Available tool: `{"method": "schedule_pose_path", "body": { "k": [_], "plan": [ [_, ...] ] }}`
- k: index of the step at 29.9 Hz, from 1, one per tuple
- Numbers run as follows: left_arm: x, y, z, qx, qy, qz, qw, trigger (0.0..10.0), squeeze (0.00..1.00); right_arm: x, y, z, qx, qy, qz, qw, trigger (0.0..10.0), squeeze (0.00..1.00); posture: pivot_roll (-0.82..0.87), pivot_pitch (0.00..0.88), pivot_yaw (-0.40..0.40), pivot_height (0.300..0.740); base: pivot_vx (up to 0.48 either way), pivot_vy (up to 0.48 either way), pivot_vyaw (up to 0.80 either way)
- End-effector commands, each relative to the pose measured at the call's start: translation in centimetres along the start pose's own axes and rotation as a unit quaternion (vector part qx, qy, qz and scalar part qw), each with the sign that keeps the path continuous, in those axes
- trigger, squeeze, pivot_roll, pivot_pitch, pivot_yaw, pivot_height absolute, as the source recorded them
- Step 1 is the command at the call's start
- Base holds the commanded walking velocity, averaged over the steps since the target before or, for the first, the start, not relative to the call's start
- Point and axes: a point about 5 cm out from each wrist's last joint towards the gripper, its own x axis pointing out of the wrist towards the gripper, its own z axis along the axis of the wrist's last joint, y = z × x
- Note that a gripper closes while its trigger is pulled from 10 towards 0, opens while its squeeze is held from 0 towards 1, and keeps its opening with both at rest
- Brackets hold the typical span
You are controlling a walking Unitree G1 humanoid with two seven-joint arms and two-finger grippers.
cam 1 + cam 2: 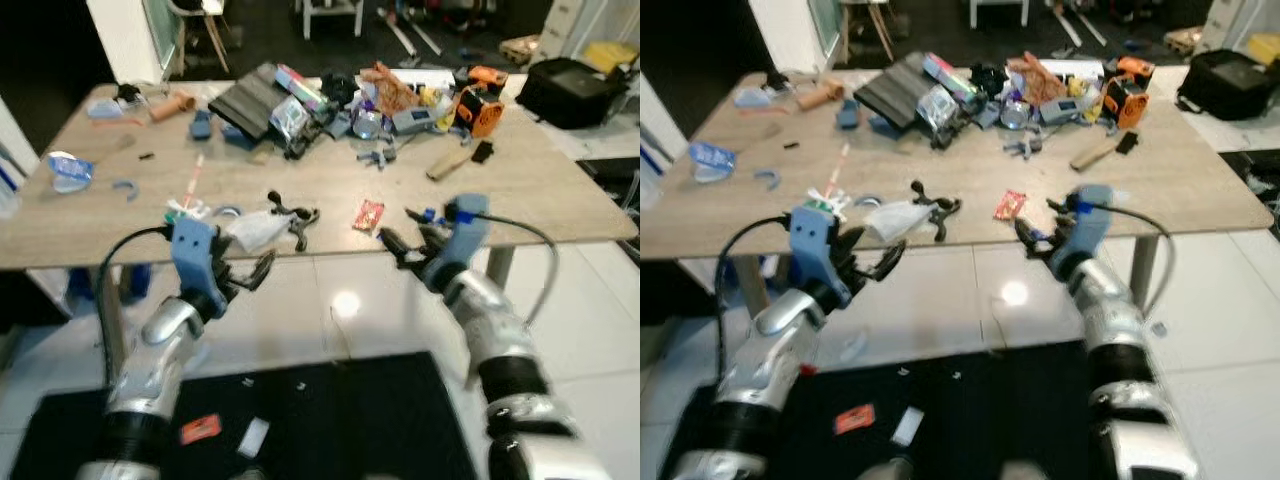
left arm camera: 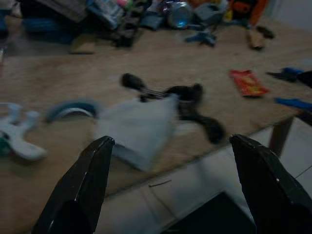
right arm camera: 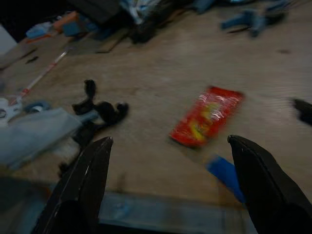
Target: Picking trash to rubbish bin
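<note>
Left gripper (image 1: 247, 275) hangs just off the near edge of the wooden table (image 1: 540, 190), fingers spread wide, nothing between them; in its wrist view the two black fingertips (image 2: 95, 161) frame a pale crumpled plastic bag (image 2: 139, 126) lying on the table close to the edge. Right gripper (image 1: 400, 245) is likewise at the near edge, further to the robot's right, fingers parted and empty; its wrist view looks straight at a red snack wrapper (image 3: 207, 116) lying flat on the wood, apart from both fingers. In the head views the red snack wrapper (image 1: 368, 215) sits near the table's front edge, just ahead of the right gripper. The plastic bag (image 1: 255, 230) touches a black clamp-like tool (image 1: 295, 215), possibly pliers; the blur makes it hard to say. Beside the bag, toward the robot's left, a small white and green scrap (image 1: 185, 210) and a blue curved piece (image 1: 228, 212). The far side of the table carries a dense heap of clutter (image 1: 350, 100): a dark flat case, crumpled wrappers, an orange and black tool (image 1: 478, 105). A blue packet (image 1: 70, 170) lies at the table's left end. Below, on a black floor mat (image 1: 350, 420), an orange scrap (image 1: 200, 430) and a white scrap (image 1: 252, 437). White tiled floor (image 1: 330, 290) between mat and table.
</note>
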Motion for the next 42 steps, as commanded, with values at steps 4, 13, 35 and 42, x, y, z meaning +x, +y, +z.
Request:
{"method": "schedule_pose_path", "body": {
  "k": [4,13,35,42],
  "plan": [
    [0.1,-0.4,-0.1,0.03,0.01,-0.015,0.999,10.0,0.0,-0.4,-1.1,0.3,0.009,-0.01,-0.024,1.0,10.0,0.0,-0.12,0.0,0.025,0.74,0.48,0.0,0.0],
    [0.2,-0.3,-0.2,0.047,0.018,0.0,0.999,10.0,0.0,-0.6,-1.8,0.8,0.043,-0.035,-0.048,0.997,10.0,0.0,-0.13,0.0,0.026,0.74,0.213,0.0,0.0],
    [-1.7,-5.4,-0.2,0.125,0.07,-0.133,0.981,10.0,1.0,-0.7,-1.9,0.7,0.052,-0.037,-0.057,0.996,10.0,0.0,-0.14,0.0,0.034,0.74,0.0,0.0,0.0],
    [0.1,-7.5,-0.6,0.15,0.075,-0.042,0.985,10.0,0.0,-0.8,-1.9,0.7,0.051,-0.037,-0.058,0.996,10.0,0.0,-0.15,0.0,0.036,0.74,0.0,0.0,0.0]
  ]
}}
